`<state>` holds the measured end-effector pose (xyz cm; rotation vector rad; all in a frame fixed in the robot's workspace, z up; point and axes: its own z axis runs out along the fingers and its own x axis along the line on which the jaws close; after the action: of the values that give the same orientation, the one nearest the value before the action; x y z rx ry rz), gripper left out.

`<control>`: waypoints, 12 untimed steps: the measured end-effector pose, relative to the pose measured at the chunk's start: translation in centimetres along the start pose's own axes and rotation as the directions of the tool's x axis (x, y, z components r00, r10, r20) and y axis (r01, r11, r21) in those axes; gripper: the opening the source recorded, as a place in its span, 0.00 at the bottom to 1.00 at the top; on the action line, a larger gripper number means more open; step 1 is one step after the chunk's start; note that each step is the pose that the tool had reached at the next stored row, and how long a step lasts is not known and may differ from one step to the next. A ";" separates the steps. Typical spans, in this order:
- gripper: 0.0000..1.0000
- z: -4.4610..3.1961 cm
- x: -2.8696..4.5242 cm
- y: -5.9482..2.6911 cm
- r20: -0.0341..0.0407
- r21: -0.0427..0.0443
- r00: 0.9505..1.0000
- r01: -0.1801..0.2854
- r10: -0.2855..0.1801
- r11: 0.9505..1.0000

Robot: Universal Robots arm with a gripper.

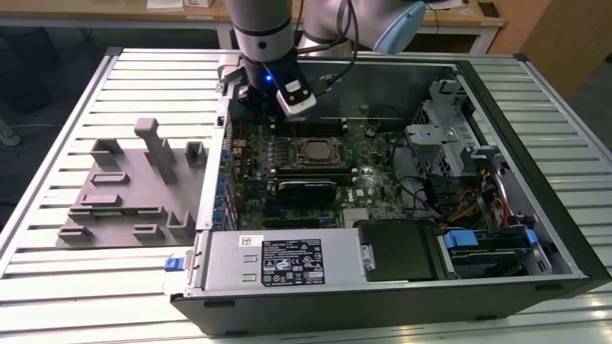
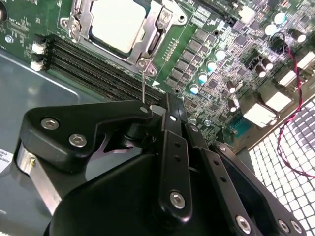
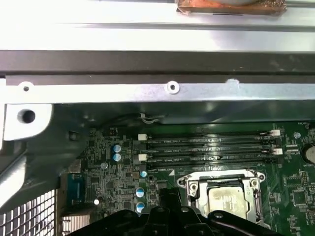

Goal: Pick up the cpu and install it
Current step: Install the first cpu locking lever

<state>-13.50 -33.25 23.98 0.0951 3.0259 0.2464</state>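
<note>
Hanging over the green motherboard (image 2: 221, 44), the pincer (image 2: 165, 105) is closed and grips nothing. Ahead of its tip, apart from it, the cpu (image 2: 115, 22) lies flat in a steel socket frame (image 2: 147, 44); it is square and matte silver. The exterior view adds a grey moulded fixture block (image 1: 125, 193) on the slatted counter (image 1: 57, 107), well apart from the pincer.

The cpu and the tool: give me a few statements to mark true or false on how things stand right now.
1. The cpu sits in the socket frame on the motherboard. True.
2. The tool is gripping the cpu. False: it is shut on nothing and is apart from the cpu in the socket frame.
3. The grey fixture block lies inside the computer case. False: it lies on the table outside the case, on the exterior view's left.
4. Dark memory slots run alongside the socket frame. True.
</note>
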 end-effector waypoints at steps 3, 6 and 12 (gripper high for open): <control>0.11 -0.01 0.06 -0.03 -0.001 -0.013 1.000 -0.001 0.001 1.000; 0.11 -0.01 0.07 -0.05 -0.002 -0.034 1.000 -0.004 0.004 0.999; 0.11 -0.04 0.07 -0.04 -0.003 -0.053 1.000 -0.006 0.006 0.999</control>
<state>-13.57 -33.29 24.00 0.0993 3.0199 0.3276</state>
